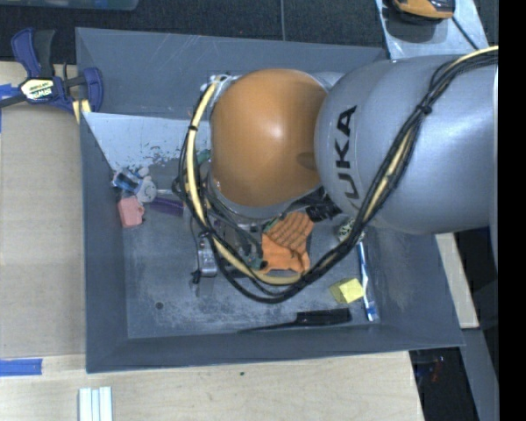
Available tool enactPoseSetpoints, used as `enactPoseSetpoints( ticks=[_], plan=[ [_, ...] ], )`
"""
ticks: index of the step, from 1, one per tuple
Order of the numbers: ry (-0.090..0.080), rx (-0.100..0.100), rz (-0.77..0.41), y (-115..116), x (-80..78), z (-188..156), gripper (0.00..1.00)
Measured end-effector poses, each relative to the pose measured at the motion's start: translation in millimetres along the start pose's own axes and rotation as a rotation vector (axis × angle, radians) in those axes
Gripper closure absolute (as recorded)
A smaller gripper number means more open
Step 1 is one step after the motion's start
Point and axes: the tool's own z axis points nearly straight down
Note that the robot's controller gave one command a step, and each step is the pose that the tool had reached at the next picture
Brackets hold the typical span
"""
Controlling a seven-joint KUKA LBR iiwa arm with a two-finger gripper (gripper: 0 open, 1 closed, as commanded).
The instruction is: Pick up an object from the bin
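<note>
The arm's orange cover (263,134) hangs over the middle of the grey bin (105,323), an orange ribbed thing (287,242) just beneath it, a yellow block (348,290) and a black stick (320,318) by the front wall, a pink piece (131,213) lying left.

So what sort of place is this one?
Probably a robot lab's bin-picking cell: a KUKA arm reaches into a grey metal bin holding loose odds like a pink piece and a yellow block.

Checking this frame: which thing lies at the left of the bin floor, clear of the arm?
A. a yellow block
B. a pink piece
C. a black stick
B: the pink piece lies at the left of the bin, while the yellow block and the black stick lie at the lower right.
</note>
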Motion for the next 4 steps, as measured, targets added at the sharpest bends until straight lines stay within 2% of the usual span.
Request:
enactPoseSetpoints(
  ticks=[1,2,3,4],
  plan=[
    [-0.007,-0.002,0.002,-1,-1.9,-3,0.0],
    [-0.01,-0.001,-0.166,-48,-28.4,59,0.0],
    [-0.014,-0.002,-0.194,-143,-69.1,124,0.0],
    [-0.013,-0.003,-0.266,-155,-68.5,102,0.0]
  ],
)
